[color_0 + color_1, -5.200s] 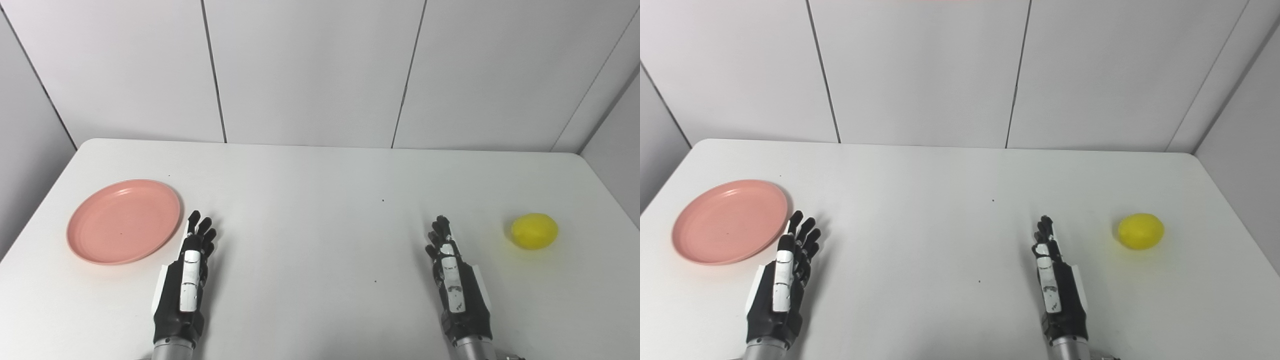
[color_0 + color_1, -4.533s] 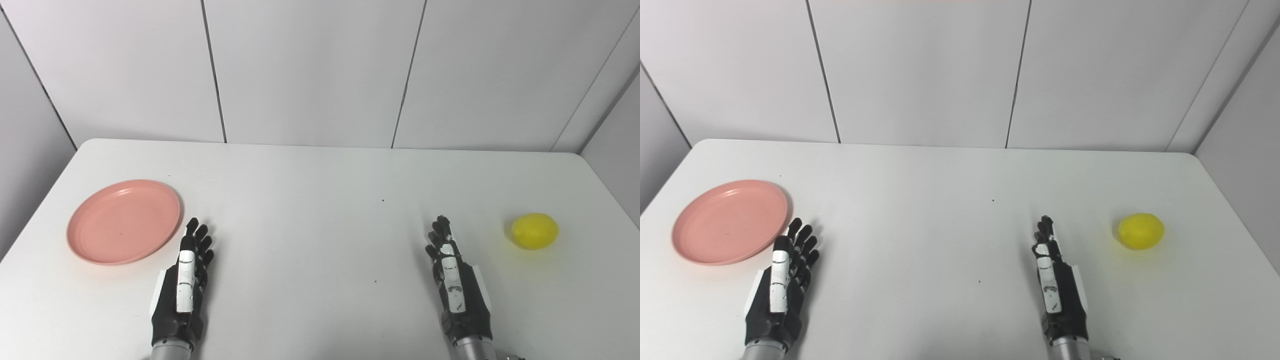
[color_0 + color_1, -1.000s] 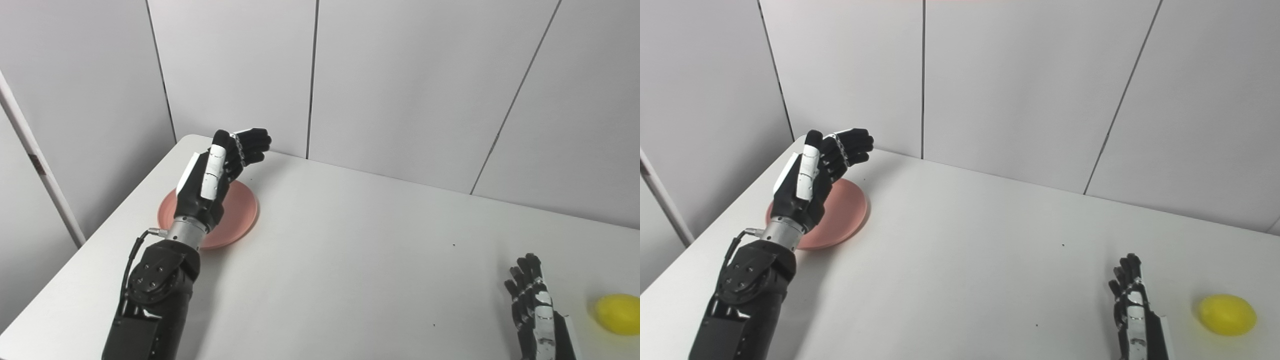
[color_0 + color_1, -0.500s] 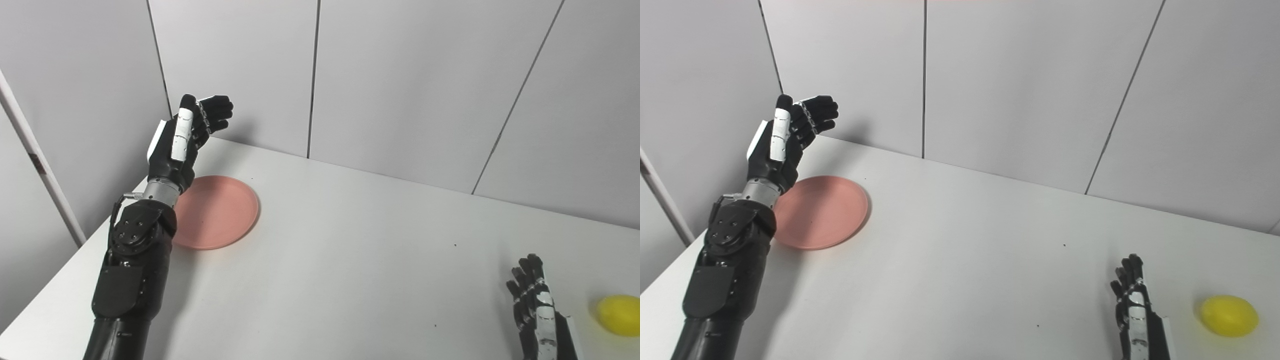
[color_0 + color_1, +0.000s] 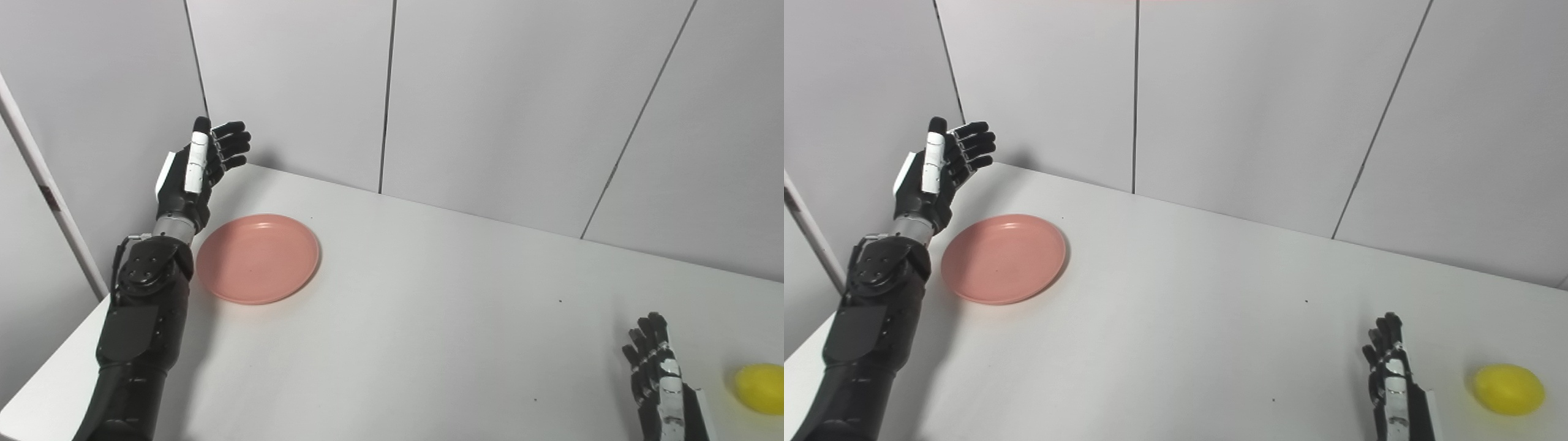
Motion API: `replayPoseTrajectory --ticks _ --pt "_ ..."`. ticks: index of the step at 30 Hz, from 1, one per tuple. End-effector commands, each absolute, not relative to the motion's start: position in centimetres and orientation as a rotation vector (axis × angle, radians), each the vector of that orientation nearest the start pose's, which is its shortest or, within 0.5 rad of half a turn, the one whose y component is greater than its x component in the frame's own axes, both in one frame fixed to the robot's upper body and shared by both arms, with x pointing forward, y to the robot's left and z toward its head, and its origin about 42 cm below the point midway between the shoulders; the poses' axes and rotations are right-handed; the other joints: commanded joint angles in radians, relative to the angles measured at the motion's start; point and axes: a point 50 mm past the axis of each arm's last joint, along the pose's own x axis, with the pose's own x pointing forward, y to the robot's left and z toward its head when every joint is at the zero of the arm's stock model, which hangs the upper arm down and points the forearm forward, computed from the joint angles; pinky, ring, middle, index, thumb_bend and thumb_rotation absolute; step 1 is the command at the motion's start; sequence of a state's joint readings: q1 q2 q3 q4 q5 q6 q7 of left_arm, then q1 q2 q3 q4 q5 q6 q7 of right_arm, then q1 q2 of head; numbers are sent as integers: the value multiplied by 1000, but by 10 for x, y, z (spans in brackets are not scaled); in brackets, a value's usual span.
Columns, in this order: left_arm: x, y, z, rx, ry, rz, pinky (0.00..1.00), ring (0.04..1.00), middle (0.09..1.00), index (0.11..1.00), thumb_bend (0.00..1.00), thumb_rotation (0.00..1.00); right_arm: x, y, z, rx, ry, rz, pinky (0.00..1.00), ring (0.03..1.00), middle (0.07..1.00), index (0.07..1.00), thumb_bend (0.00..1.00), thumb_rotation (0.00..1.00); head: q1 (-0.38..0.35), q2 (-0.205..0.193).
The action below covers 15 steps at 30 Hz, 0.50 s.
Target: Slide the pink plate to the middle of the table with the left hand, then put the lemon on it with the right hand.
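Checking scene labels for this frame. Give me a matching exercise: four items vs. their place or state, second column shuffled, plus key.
Items:
1. pink plate
2. lemon
3. left hand
4. right hand

Places or states:
A. raised in the air, open, past the plate's far left side
B. low on the table at the near right, holding nothing
C. flat on the table's left part, nothing on it
D. on the table at the far right, beside a hand and apart from it

Pairs: 1-C, 2-D, 3-A, 4-B

Plate [image 5: 257, 257] far left on table [image 5: 429, 318], lemon [image 5: 1509, 389] near right; well apart.
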<state>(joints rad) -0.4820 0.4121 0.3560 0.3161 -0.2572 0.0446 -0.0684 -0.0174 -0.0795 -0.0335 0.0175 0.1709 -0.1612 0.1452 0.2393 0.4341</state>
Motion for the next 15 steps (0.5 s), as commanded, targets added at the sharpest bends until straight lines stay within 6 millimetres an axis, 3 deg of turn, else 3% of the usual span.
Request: replayPoseTrajectory --ticks 1,15 --pt "421 431 272 23 -353 262 786 781 751 682 882 976 259 -242 58 101 -13 77 1000 1000 1000 1000 720 978 -2 0" --pt "418 452 249 14 -295 320 803 792 767 700 845 999 259 -242 59 108 -16 77 1000 1000 1000 1000 728 973 -2 -2"
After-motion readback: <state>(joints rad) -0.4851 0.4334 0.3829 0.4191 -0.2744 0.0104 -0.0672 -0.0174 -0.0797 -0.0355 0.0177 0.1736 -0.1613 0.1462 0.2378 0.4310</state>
